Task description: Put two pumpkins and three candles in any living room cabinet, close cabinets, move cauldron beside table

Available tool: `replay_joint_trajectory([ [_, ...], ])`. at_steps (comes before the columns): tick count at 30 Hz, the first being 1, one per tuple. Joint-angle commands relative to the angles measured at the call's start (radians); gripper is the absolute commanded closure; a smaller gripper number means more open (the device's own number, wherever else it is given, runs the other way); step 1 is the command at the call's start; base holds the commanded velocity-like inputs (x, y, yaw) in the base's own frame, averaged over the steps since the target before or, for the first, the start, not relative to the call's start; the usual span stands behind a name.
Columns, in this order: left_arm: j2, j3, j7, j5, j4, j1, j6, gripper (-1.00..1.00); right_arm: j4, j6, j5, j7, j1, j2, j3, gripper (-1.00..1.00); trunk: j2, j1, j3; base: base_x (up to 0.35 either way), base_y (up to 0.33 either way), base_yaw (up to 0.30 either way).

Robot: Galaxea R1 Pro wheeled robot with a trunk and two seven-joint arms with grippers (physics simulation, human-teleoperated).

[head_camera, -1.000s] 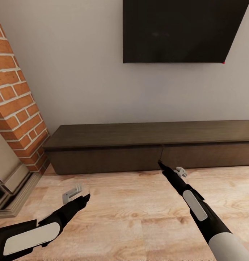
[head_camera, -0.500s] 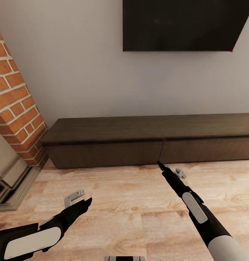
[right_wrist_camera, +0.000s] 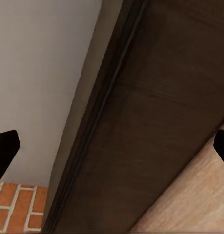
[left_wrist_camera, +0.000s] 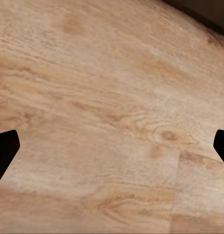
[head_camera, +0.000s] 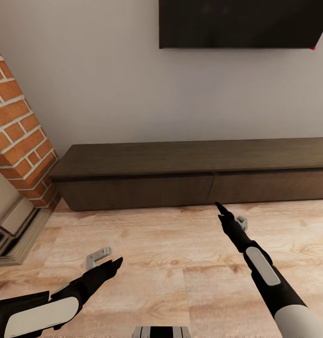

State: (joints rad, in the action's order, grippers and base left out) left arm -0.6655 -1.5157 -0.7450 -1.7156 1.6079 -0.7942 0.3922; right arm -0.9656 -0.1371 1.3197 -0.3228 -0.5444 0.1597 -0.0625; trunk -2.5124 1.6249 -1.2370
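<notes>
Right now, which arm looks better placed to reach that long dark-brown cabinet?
Probably the right. Its hand points at the long dark-brown wooden cabinet, close to its drawer fronts; the left hand hangs farther back over the pale wooden floor.

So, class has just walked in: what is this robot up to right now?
The robot faces the long dark-brown cabinet on the wood floor, its drawer fronts shut. Both arms reach forward holding nothing: the left end effector hangs open over the floor, and the right end effector, also open, points at the cabinet. A brick fireplace stands to the left.
</notes>
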Motion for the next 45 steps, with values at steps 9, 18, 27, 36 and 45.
replay_joint_trajectory([
  [9,0.001,-0.006,0.001,-0.004,0.001,-0.002,0.003,-1.0,-0.04,-0.064,0.043,-0.028,-0.003,0.001,0.046,-1.0,-0.002,0.003,-0.032,0.0,0.0,0.0],
  [18,0.002,-0.009,0.001,-0.005,0.001,-0.002,0.002,-1.0,-0.105,-0.066,0.037,-0.03,-0.003,0.002,0.04,-1.0,-0.002,0.003,-0.032,0.0,0.0,0.0],
  [27,0.001,-0.021,0.0,-0.005,-0.001,-0.002,0.003,-1.0,-0.103,-0.071,0.032,-0.033,-0.002,0.003,0.039,-1.0,-0.002,0.003,-0.032,0.0,0.0,0.0],
  [36,0.001,-0.021,0.001,-0.005,-0.001,-0.002,0.004,-1.0,-0.102,-0.082,0.013,-0.082,0.0,0.003,0.039,-1.0,-0.002,0.003,-0.032,0.1,0.0,0.0],
  [45,0.001,-0.021,-0.002,-0.006,-0.001,-0.002,0.004,-1.0,-0.036,-0.084,0.01,-0.091,0.001,0.001,0.044,-1.0,-0.002,0.003,-0.032,0.076,0.0,0.0],
])
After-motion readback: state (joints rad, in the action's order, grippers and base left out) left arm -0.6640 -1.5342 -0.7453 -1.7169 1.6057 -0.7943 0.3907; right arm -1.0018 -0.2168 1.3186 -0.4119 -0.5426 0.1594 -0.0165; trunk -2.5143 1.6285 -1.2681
